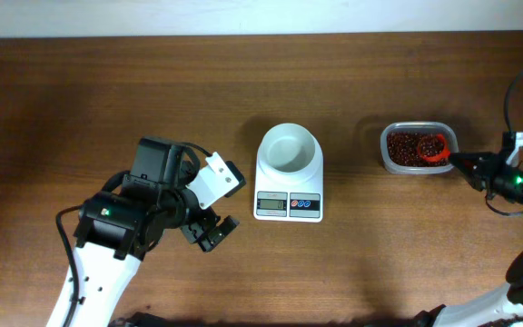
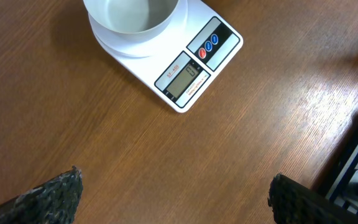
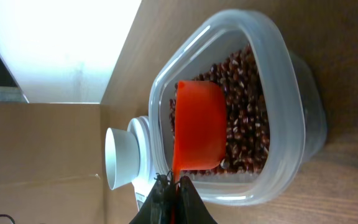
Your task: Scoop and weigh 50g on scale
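The white scale (image 1: 288, 205) stands mid-table with its round white bowl (image 1: 288, 149) empty; it also shows in the left wrist view (image 2: 191, 68) and in the right wrist view (image 3: 122, 158). The red-brown beans (image 1: 408, 145) (image 3: 248, 118) fill a clear tub (image 1: 384, 156) (image 3: 279, 62) at the right. An orange-red scoop (image 1: 433, 148) (image 3: 197, 124) lies in the beans. My right gripper (image 1: 458, 162) (image 3: 174, 184) is shut on the scoop's handle. My left gripper (image 1: 232, 202) (image 2: 173, 190) hangs open over bare wood left of the scale, holding nothing.
The wooden table (image 1: 107, 91) ends at a pale wall along the far side. The right arm's cables (image 1: 516, 100) loop near the right edge. The left arm's body (image 1: 125, 222) takes up the near left part.
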### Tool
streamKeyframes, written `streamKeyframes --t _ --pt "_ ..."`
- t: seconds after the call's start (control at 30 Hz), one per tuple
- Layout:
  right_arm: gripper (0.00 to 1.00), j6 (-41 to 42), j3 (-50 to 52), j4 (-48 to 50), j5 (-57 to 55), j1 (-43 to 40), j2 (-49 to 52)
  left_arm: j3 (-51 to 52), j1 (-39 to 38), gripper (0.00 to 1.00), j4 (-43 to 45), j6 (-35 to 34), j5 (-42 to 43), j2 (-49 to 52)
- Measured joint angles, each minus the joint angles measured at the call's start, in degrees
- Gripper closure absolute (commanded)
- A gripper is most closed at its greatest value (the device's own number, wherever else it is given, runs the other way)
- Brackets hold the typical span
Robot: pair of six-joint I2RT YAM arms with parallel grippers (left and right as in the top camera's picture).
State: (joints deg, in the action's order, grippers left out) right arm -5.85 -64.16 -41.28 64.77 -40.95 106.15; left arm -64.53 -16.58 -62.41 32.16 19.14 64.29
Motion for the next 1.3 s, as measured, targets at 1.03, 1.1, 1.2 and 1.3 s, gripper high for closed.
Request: streamKeyframes --t 1.03,1.1,1.2,1.3 --pt "0.96 4.5 0.3 -4.0 -1.0 0.0 0.0 0.0 0.0 0.01 0.0 0.0 0.0 0.0" --pt "0.96 6.7 0.3 -3.2 -1.1 0.0 0.0 0.0 0.0 0.01 0.0 0.0 0.0 0.0" --pt "0.96 10.4 0.3 -2.8 -1.9 0.0 0.0 0.0 0.0 0.01 0.0 0.0 0.0 0.0" --pt "0.96 14.3 0.3 -2.5 -3.1 0.0 0.0 0.0 0.0 0.01 0.0 0.0 0.0 0.0"
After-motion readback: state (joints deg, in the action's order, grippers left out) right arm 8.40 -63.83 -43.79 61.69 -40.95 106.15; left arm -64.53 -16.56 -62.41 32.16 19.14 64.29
